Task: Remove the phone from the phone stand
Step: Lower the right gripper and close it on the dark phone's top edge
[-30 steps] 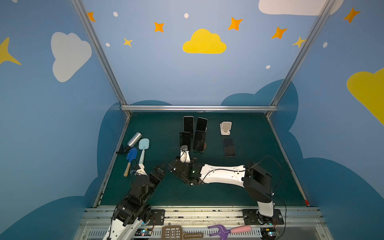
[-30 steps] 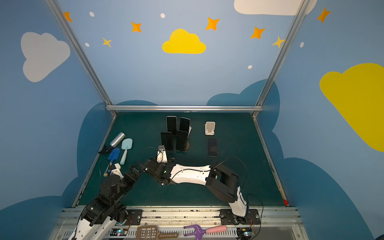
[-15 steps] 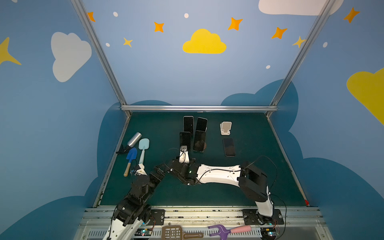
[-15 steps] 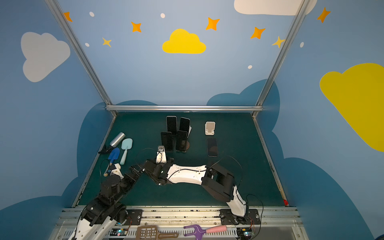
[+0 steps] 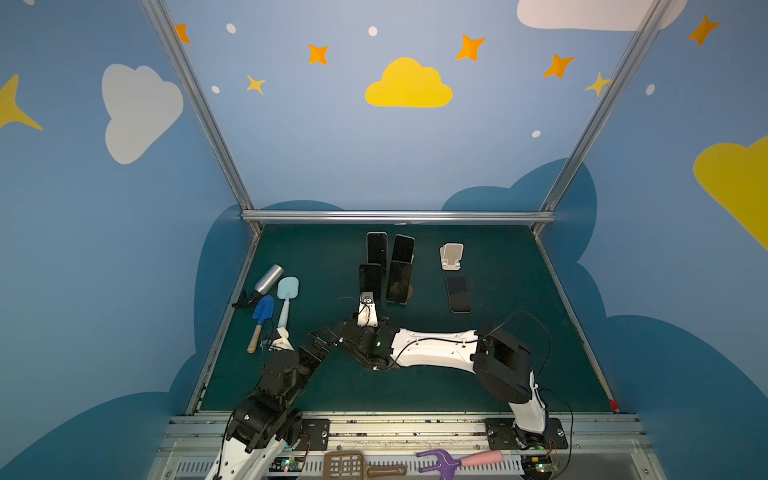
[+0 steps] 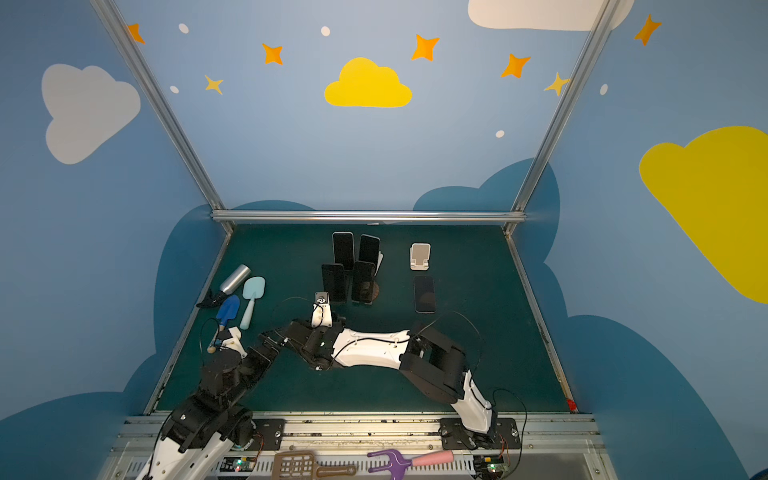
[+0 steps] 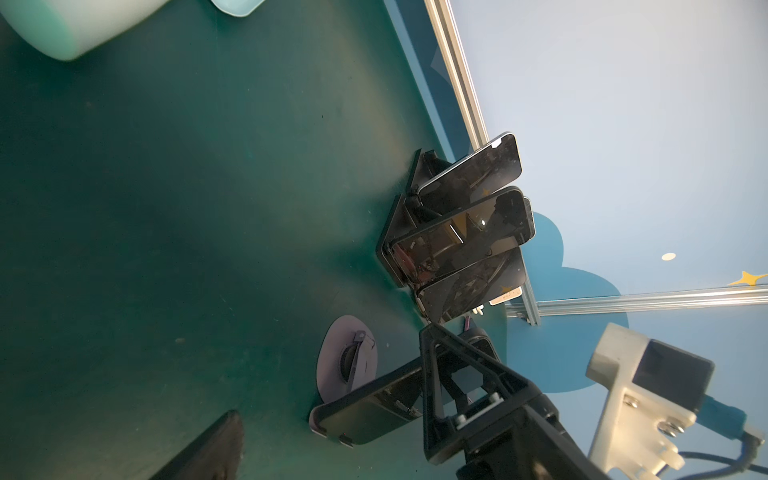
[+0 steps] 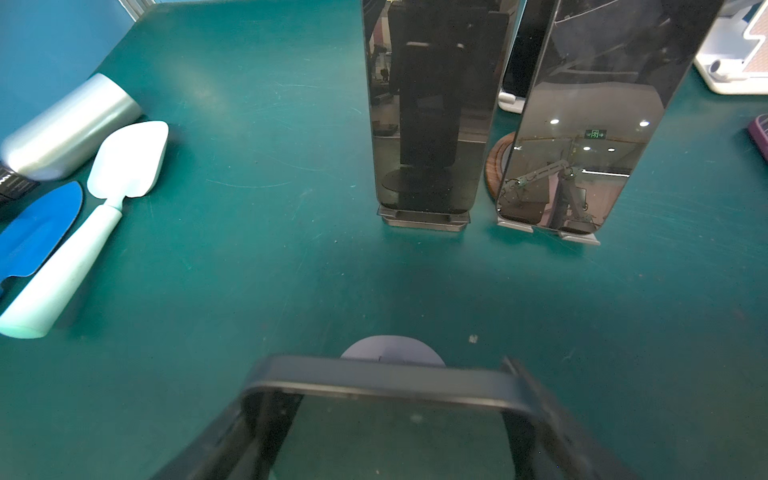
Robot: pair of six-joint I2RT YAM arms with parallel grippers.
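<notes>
Phone (image 7: 365, 411) leaning on its lilac round stand (image 7: 347, 359), just near-left of the upright phones (image 5: 388, 270).
Right gripper (image 8: 384, 399) has a finger at each long edge; whether they pinch cannot be told. Left gripper (image 5: 320, 338) sits just left, wide open.

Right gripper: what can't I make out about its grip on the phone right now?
- Contact: in the right wrist view the right gripper shows blurred fingers beside the phone; touching unclear.
- Phone's seat in the stand: cut off by the right wrist view's bottom edge.
- Both top views: the right arm covers phone and stand.
- Left gripper: two fingers show, cut by the left wrist view's edge; wide open.
</notes>
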